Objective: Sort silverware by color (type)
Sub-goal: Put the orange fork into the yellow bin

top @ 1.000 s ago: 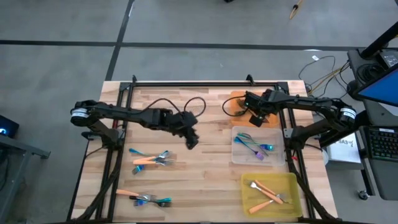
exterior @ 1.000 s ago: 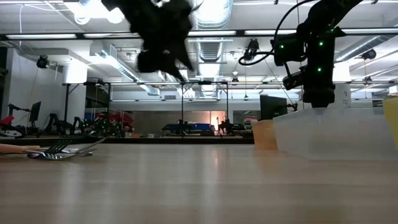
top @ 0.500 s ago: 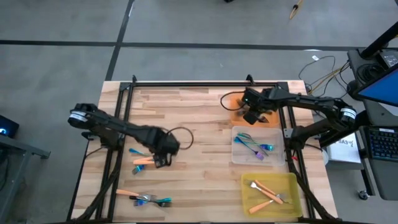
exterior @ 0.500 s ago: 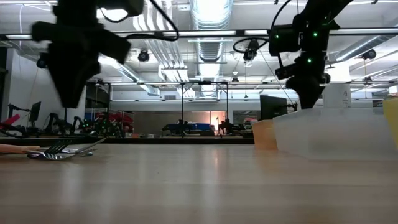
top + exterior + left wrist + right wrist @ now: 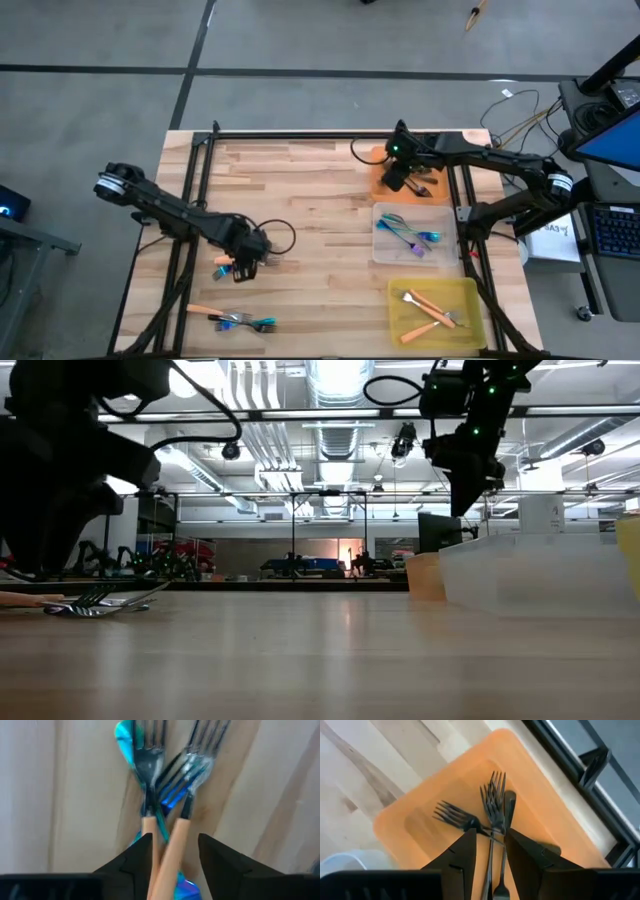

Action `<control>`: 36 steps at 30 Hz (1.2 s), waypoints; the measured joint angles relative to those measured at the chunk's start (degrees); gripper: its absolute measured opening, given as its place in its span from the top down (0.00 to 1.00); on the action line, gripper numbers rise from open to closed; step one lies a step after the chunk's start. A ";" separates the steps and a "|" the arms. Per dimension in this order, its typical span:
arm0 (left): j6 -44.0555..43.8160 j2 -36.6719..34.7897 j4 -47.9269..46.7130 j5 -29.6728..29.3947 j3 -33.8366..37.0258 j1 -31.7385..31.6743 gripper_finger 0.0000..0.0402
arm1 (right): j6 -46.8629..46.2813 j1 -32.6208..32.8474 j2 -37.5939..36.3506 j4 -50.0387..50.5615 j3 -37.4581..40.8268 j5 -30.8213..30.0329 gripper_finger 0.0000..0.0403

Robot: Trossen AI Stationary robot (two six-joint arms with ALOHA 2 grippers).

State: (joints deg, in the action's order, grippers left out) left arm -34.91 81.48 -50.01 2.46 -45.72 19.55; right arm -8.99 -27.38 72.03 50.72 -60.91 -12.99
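Note:
A pile of forks with orange and blue handles lies at the table's left. My left gripper stands open right over it, pointing down. In the left wrist view two orange handles lie between its fingers, crossed over blue forks. My right gripper hangs open above the orange tray at the far right. Three dark forks lie in that tray below its fingers. A second pile lies near the front left.
A clear tray with blue forks stands right of centre. A yellow tray with orange forks stands at the front right. A black frame runs along the far edge and both sides. Bare wood lies in the table's middle.
My left gripper has swung from the table's middle toward the left and near edge, tipped to point down and sunk onto the pile of orange and blue forks. My right gripper has risen above the orange tray.

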 joint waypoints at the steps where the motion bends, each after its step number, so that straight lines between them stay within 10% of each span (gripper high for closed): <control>1: 0.35 -0.50 0.54 0.02 0.86 0.00 0.67 | 0.56 -0.01 0.00 -0.03 -0.40 0.00 0.76; 36: 4.05 6.47 12.16 3.78 3.94 0.24 0.80 | 3.67 -0.02 0.11 -0.22 -1.37 -0.07 0.77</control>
State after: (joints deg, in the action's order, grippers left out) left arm -30.86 87.95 -37.85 6.23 -41.78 19.79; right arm -5.32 -27.40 72.14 50.50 -62.28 -13.06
